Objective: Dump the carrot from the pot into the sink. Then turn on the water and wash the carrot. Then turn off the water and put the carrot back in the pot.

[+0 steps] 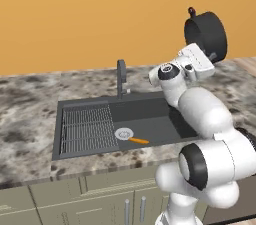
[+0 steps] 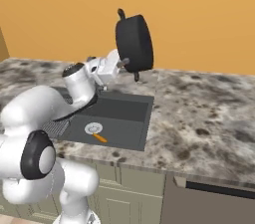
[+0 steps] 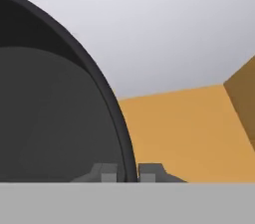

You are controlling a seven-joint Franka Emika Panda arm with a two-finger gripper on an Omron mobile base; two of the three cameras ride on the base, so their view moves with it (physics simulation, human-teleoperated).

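The dark pot (image 1: 206, 34) (image 2: 134, 44) hangs in the air above the counter, tipped on its side. My gripper (image 1: 214, 59) (image 2: 123, 62) is shut on its lower rim. In the hand view the pot's rim (image 3: 112, 113) runs between my two fingertips (image 3: 128, 173), and the pot's inside looks empty. The orange carrot (image 1: 138, 140) (image 2: 100, 138) lies on the floor of the sink (image 1: 150, 111) (image 2: 127, 111), right beside the round silver drain (image 1: 124, 133) (image 2: 93, 128).
A dark faucet (image 1: 121, 78) stands behind the sink. A wire rack (image 1: 90, 128) fills the sink's left half. Speckled stone counter (image 1: 30, 104) (image 2: 199, 113) surrounds the basin, with an orange wall behind and cabinet fronts (image 1: 100, 201) below.
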